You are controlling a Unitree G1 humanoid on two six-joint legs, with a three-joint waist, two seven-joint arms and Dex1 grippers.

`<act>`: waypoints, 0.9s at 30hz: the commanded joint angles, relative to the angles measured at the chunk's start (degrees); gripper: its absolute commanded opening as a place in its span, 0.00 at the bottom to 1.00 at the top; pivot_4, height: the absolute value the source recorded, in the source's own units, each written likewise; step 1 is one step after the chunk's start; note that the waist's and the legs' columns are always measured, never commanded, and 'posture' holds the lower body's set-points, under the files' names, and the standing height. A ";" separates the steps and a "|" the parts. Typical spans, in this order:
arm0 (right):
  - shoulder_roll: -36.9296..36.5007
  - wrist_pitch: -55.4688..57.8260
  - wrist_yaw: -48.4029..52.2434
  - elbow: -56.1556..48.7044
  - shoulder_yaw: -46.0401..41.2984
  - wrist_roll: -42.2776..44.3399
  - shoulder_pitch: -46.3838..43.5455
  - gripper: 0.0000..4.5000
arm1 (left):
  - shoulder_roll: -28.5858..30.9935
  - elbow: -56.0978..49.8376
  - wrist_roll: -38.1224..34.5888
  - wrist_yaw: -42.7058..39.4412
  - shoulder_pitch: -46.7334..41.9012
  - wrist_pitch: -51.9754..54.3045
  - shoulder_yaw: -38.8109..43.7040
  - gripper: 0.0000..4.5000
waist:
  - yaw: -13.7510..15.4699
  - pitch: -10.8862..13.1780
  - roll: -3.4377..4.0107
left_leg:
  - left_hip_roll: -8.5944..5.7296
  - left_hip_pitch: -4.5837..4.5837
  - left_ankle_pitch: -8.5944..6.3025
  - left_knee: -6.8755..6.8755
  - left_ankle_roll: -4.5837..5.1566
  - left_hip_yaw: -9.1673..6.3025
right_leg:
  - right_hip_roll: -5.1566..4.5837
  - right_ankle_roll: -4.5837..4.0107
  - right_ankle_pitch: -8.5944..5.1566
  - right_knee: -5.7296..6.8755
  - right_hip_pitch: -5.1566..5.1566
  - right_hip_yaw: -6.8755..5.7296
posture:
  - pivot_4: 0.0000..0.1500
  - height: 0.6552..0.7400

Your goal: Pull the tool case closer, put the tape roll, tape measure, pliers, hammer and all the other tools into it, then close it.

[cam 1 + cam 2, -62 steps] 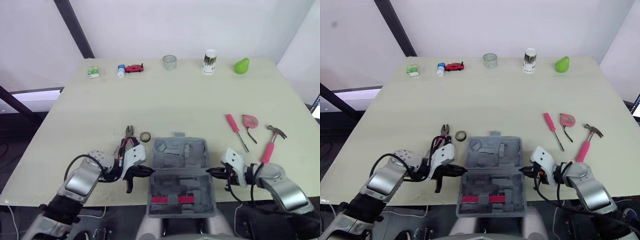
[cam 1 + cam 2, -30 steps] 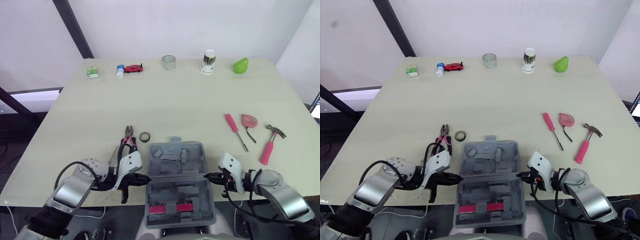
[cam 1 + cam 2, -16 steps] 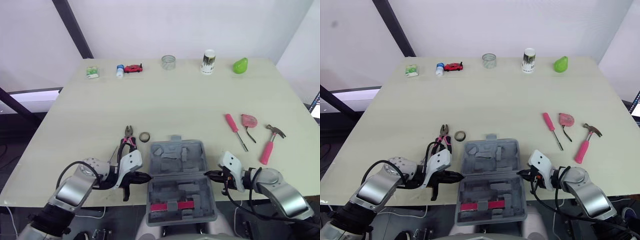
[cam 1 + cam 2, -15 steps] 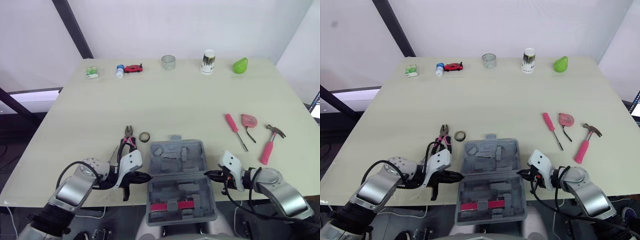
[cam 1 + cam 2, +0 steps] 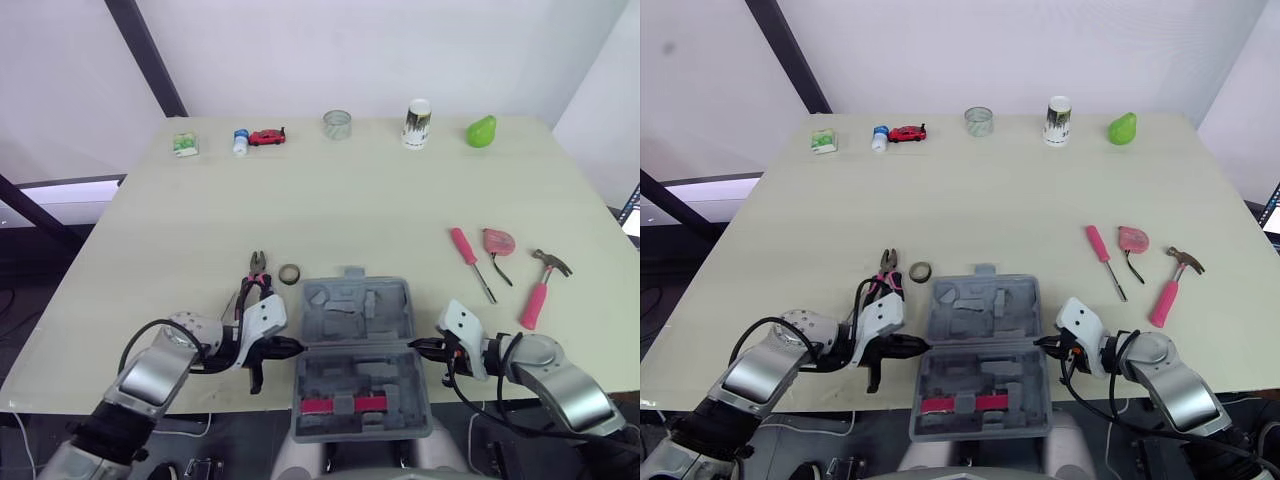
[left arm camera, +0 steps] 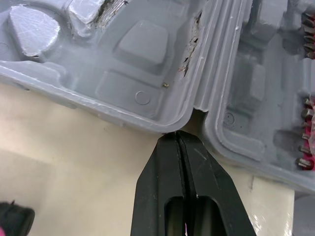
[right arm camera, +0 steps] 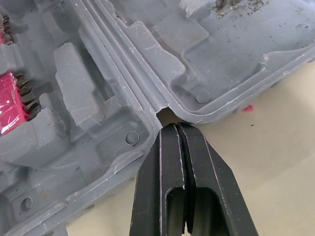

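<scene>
Open grey tool case (image 5: 355,345) at the table's (image 5: 350,210) near edge; left gripper (image 5: 295,346) and right gripper (image 5: 417,346), both closed and empty, press its hinge ends, so an even pull should avoid twisting.

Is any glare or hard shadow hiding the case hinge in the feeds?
Left eye view: soft, even light, no glare on the table or tool case. Left wrist view: hinge notch at the shut left tool is readable, with mild shadow under the case edge. Right wrist view: same at the shut right tool, no glare.
</scene>
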 commanded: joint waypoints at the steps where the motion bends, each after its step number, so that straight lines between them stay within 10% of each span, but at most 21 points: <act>1: -0.28 -0.80 -0.03 -1.44 -0.24 0.74 -0.11 0.00 | -0.61 -0.44 -0.04 0.17 -0.94 -0.91 -0.36 0.01 | 0.00 0.00 0.00 | 0.00 0.00 0.00 0.00 0.00 0.00 | 0.00 0.00 0.00 0.00 0.00 0.00 | 1.00 1.00; 27: 0.92 -2.37 -0.64 0.07 0.94 0.18 -0.70 0.00 | 0.66 -3.73 -0.75 -2.27 1.22 0.77 -0.89 0.01 | -0.05 0.00 0.00 | 0.01 0.00 0.00 0.00 0.00 -0.01 | 0.00 0.00 0.00 0.01 0.00 0.00 | 1.00 1.00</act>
